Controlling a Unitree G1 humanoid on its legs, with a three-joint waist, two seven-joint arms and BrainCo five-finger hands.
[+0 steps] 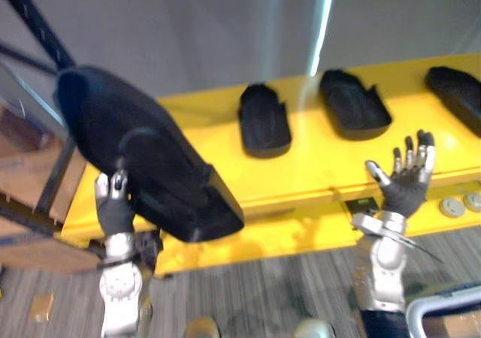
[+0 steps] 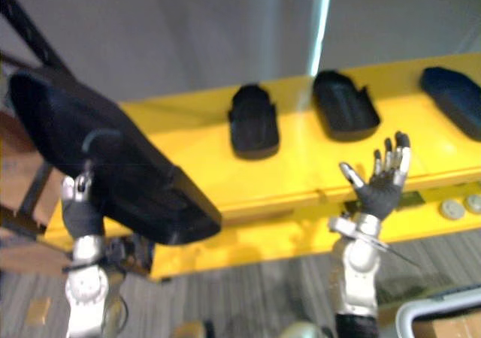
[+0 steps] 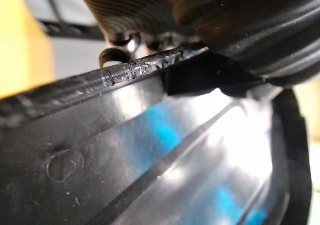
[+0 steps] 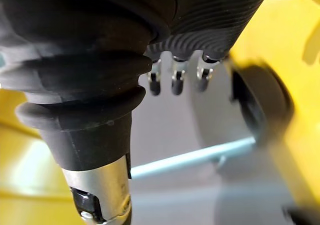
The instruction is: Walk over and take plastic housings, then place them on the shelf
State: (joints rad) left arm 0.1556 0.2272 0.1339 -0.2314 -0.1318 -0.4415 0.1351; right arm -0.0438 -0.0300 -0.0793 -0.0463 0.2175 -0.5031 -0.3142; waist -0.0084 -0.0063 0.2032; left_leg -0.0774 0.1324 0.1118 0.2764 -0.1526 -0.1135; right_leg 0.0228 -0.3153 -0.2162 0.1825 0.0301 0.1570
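The left hand (image 1: 114, 206) stands raised on an upright forearm. Its thumb presses on the inner face of a large black plastic housing (image 1: 143, 150), and its fingers are hidden behind the shell. In the left wrist view a dark tip hooks over the housing's rim, so the hand is clamped on it. The housing tilts up and away from the hand, its lower end hanging over the near corner of the yellow shelf (image 1: 316, 173).

The right hand (image 1: 406, 184) is lifted above the shelf's front edge, fingers straight and spread, holding nothing. Just beyond its fingertips lies the middle housing (image 1: 353, 103) (hollow side up). The inner housing (image 1: 264, 119) lies towards the left hand, and the outer housing (image 1: 457, 94) lies on the far side. All three rest on the shelf, apart from one another.
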